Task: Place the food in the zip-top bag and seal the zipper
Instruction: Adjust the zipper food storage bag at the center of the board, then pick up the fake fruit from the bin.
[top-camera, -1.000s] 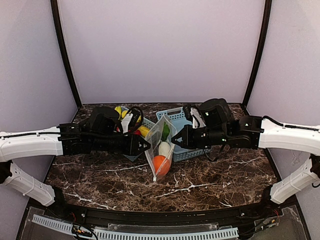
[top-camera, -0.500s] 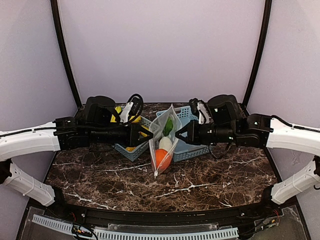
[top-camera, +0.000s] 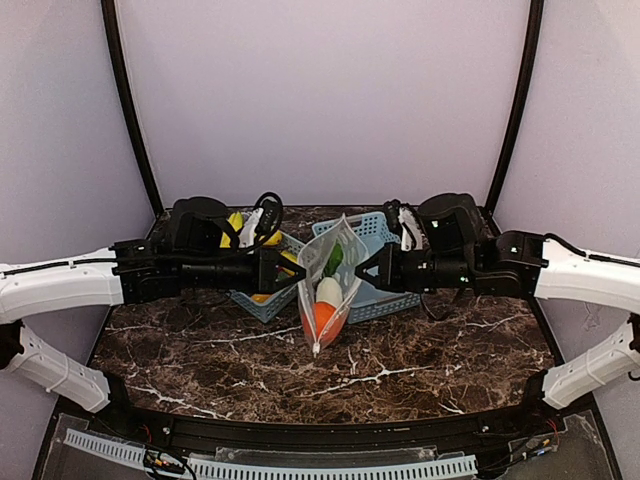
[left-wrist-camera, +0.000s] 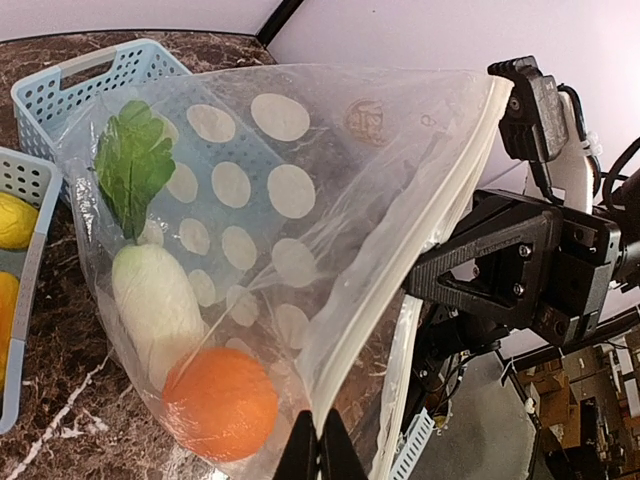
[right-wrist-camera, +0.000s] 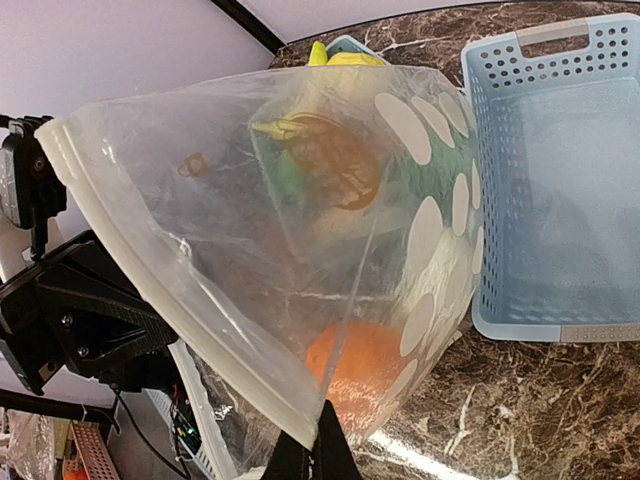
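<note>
The marble table lay under the zip-top bag, which hung stretched between both arms. Light-blue baskets stood just behind the bag. The left gripper was clamped on the bag's left edge and the right gripper on its right edge, each with its jaws pressed together on the plastic. The zipper ran along the bag's mouth. Low inside the bag sat the white oblong piece, with the orange beneath it.

A dark brown marble-patterned table with white veins carries everything. Two light-blue lattice baskets stand directly on it toward the far edge, the left basket and the right basket, just beside each other. In front of them the zip-top bag reaches down to the tabletop; whether its lowest corner touches cannot be told.
</note>
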